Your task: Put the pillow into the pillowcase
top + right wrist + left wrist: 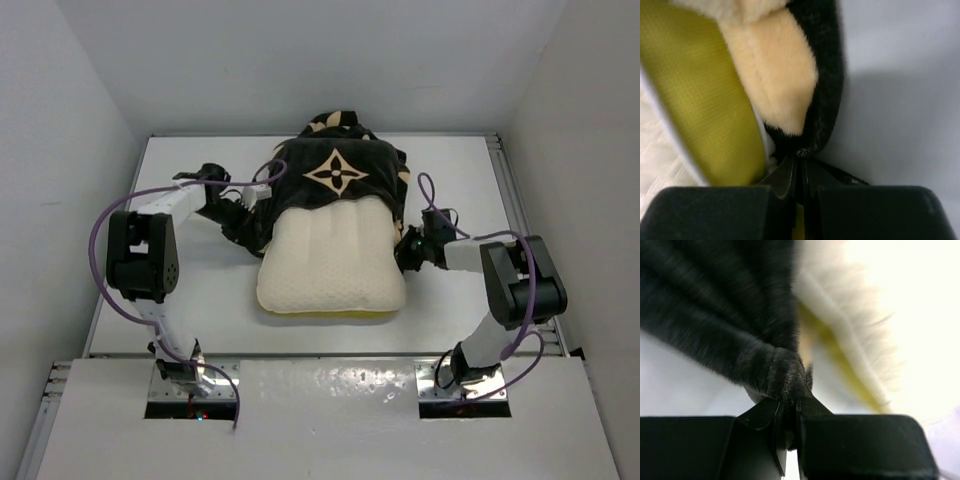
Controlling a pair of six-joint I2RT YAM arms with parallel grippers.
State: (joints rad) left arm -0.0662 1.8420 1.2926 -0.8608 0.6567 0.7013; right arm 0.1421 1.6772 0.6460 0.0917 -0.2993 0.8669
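Note:
The cream-yellow pillow (330,265) lies mid-table, its far half inside the black pillowcase (335,175) with tan flower print. My left gripper (238,212) is shut on the pillowcase's left edge; in the left wrist view the black fabric (765,360) bunches between the jaws, with the pillow (860,340) beside it. My right gripper (408,250) is shut on the pillowcase's right edge; the right wrist view shows black-and-tan fabric (825,100) pinched in the jaws next to the pillow's yellow side (705,100).
The white table (190,290) has walls at the back and both sides. A raised ledge (330,400) holds the arm bases at the near edge. Purple cables (100,250) loop beside each arm.

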